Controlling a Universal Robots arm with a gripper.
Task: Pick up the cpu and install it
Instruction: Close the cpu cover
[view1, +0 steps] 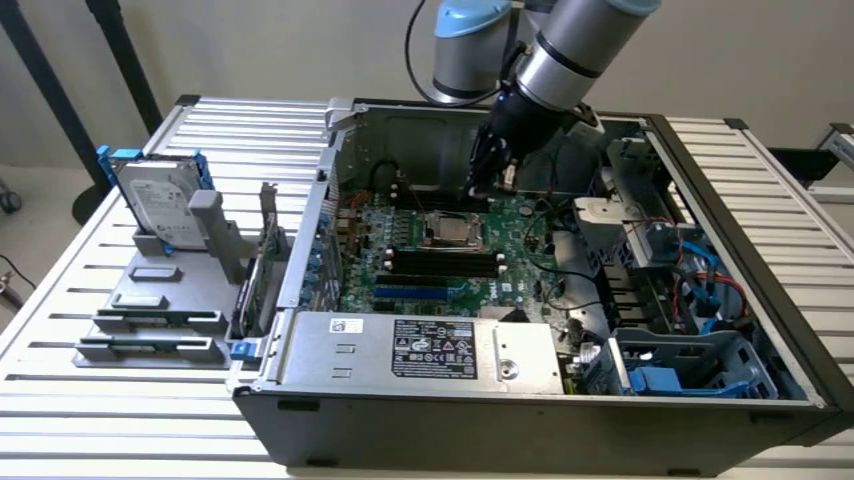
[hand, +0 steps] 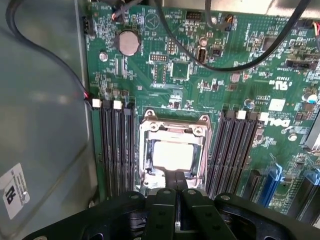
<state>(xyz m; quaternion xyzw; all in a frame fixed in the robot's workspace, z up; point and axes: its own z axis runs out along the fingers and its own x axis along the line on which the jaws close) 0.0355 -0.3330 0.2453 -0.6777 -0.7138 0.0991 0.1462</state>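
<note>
The fingers (hand: 169, 197) are pressed together, holding nothing, over the cpu (hand: 172, 154), which lies flat in the motherboard (hand: 225, 75) socket (hand: 150, 127).

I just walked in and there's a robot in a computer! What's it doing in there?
A robot arm is reaching into an open computer case. Its gripper is shut, seems to hold nothing, and hangs just over the socket on the green board. The cpu, a shiny square chip, already lies in that socket. A hard drive stands outside the case.
</note>
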